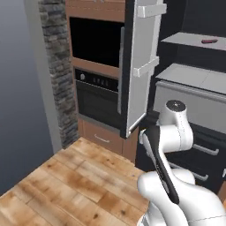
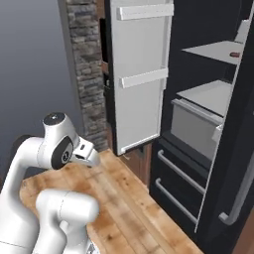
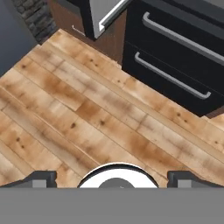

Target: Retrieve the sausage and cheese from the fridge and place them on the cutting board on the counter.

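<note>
So the pincer (image 3: 112, 179) was spread wide with nothing in it, pointing down at the wooden floor (image 3: 87, 113). The fridge (image 1: 190, 88) stood open ahead of it and higher up, with its two drawers (image 3: 175, 65) just past the fingertips in the hand view. The sausage (image 1: 209, 41) lay on the upper shelf (image 1: 194, 42), way above the pincer and well apart from it. The open fridge door (image 2: 141, 74) hung off to the left, with the wall oven (image 1: 97, 95) beyond it. Couldn't make out any cheese.

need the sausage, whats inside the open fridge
The fridge shows grey shelves; the sausage lies on the upper one. The cheese isn't visible; the shut lower drawers hide their contents.
</note>
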